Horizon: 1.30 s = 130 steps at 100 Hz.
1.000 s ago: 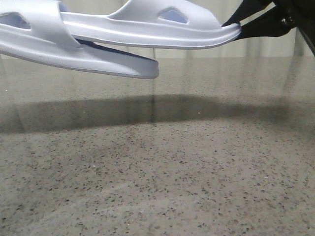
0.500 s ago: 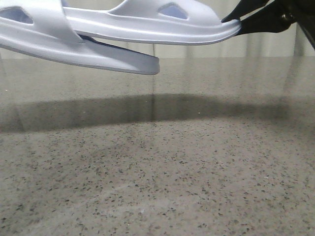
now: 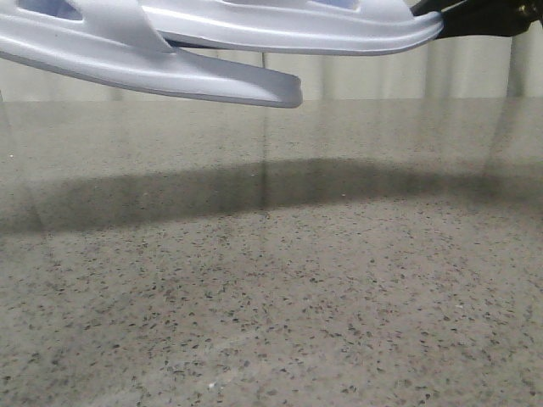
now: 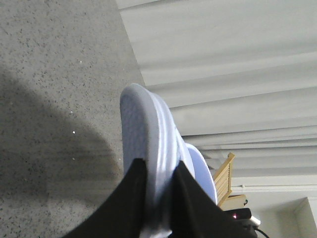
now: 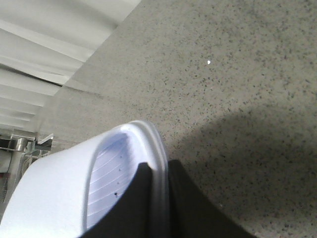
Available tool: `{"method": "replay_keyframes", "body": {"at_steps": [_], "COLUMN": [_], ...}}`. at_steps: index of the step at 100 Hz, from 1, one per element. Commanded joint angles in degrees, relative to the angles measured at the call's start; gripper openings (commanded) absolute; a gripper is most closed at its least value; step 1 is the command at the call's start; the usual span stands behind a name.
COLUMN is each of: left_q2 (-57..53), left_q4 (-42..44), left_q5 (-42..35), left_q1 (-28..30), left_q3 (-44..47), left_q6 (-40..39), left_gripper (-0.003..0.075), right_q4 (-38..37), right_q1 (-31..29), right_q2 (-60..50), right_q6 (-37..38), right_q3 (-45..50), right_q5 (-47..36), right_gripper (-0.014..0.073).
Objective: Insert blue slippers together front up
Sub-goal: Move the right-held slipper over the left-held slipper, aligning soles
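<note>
Right gripper [image 3: 450,19] is clamping the toe end of the upper slipper [image 3: 288,25] at the front view's top right. Left gripper [image 4: 157,198] is pinching the lower slipper [image 3: 144,72] edge-on. Both slippers are hanging overlapped along the frame's top edge, clear above the speckled table [image 3: 271,288], casting a shadow [image 3: 254,191].

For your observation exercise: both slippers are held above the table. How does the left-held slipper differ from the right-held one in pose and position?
In the front view the left slipper sits lower and slopes down toward its free end; the right slipper sits higher and lies nearly level. The left slipper's end passes beneath the right slipper, which overlaps it from above. Both are pale blue, off the table, each pinched at one end by a black claw.
</note>
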Motion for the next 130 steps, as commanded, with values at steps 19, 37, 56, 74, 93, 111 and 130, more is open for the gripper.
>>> {"method": "replay_keyframes", "body": {"at_steps": [19,37,56,74,93,111,130], "left_q2": [-0.15,-0.15,-0.15,-0.15,-0.15,-0.15,-0.15], "left_q4": [-4.28,-5.19,-5.19,-5.19,-5.19,-5.19,-5.19], "left_q5": [10.74,11.19,11.85,14.02,16.21,16.31,16.44], "left_q1": [-0.02,-0.02,-0.02,-0.02,-0.02,-0.02,-0.02], "left_q3": [-1.78,-1.78,-1.78,-1.78,-1.78,-1.78,-1.78], "left_q6": [1.74,2.76,2.76,2.76,3.41,3.64,3.69], "left_gripper": [0.0016,0.0016,0.0016,0.0016,0.0016,0.0016,0.0016], "right_q4": [4.79,10.70,13.94,17.12,17.62,20.24,20.26], "right_q1": [-5.97,-10.00,-14.06,-18.25,-19.94,-19.94,-19.94], "right_q2": [-0.98,-0.98,-0.40,2.12,6.15,10.87,13.48], "right_q6": [-6.40,-11.67,-13.17,-14.60,-14.95,-16.34,-16.90], "right_q3": [-2.11,-2.11,-2.11,-2.11,-2.11,-2.25,-2.25], "right_q5": [8.60,18.15,27.92,38.84,42.80,48.05,48.05], "right_gripper": [-0.0107,-0.0107,-0.0107,-0.0107,-0.0107,-0.0107,-0.0107]}}
